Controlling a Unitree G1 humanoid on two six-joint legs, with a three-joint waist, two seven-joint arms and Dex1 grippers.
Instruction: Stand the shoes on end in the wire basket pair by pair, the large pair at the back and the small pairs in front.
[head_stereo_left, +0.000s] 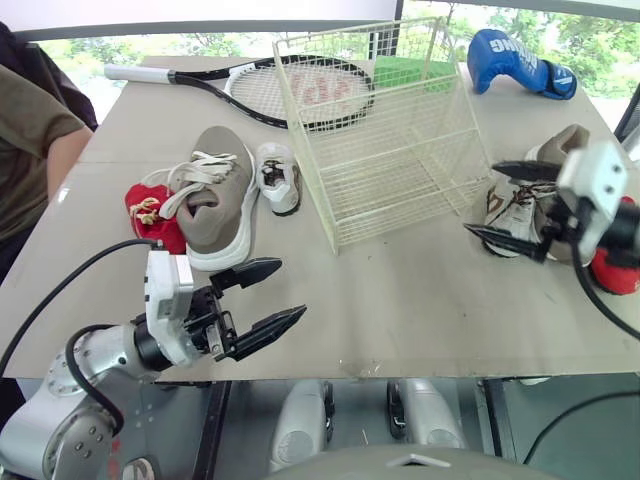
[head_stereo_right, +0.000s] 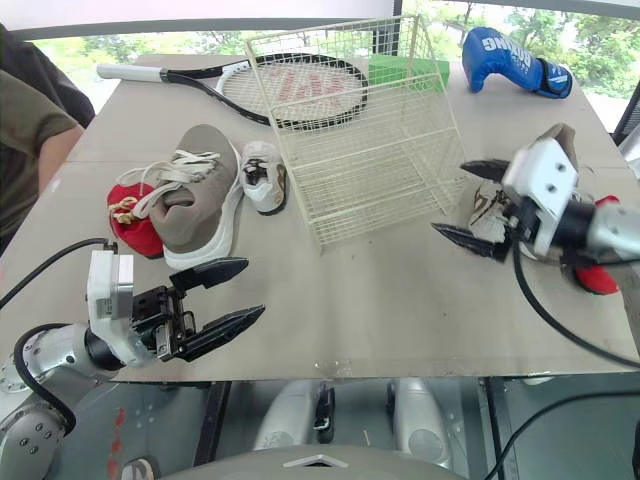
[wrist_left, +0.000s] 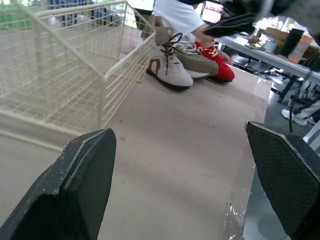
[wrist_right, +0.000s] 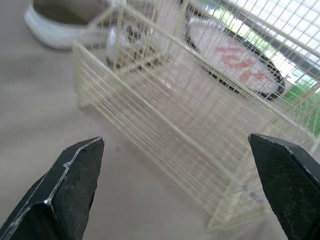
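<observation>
Black-fingered and spread empty, found left gripper (head_stereo_left: 290, 288) low over the beige table (head_stereo_left: 400, 310); right gripper (head_stereo_left: 480, 198) likewise agape beside small white-brown sneaker (head_stereo_left: 510, 210), presumably poised to grab. Beyond, saw cream wire basket (head_stereo_left: 390, 190) unfilled, large grey shoe (head_stereo_left: 215, 195) lying left.

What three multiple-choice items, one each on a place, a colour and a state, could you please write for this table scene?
1. The tennis racket lies: A) on the table behind the wire basket; B) inside it; C) on the floor.
2. The boxing glove is: A) red; B) blue; C) green.
3. The left gripper is: A) shut on a shoe; B) shut, empty; C) open, empty.
Answers: A, its head shows through the basket's wires; B, plainly blue; C, its fingers stand apart over bare table.
</observation>
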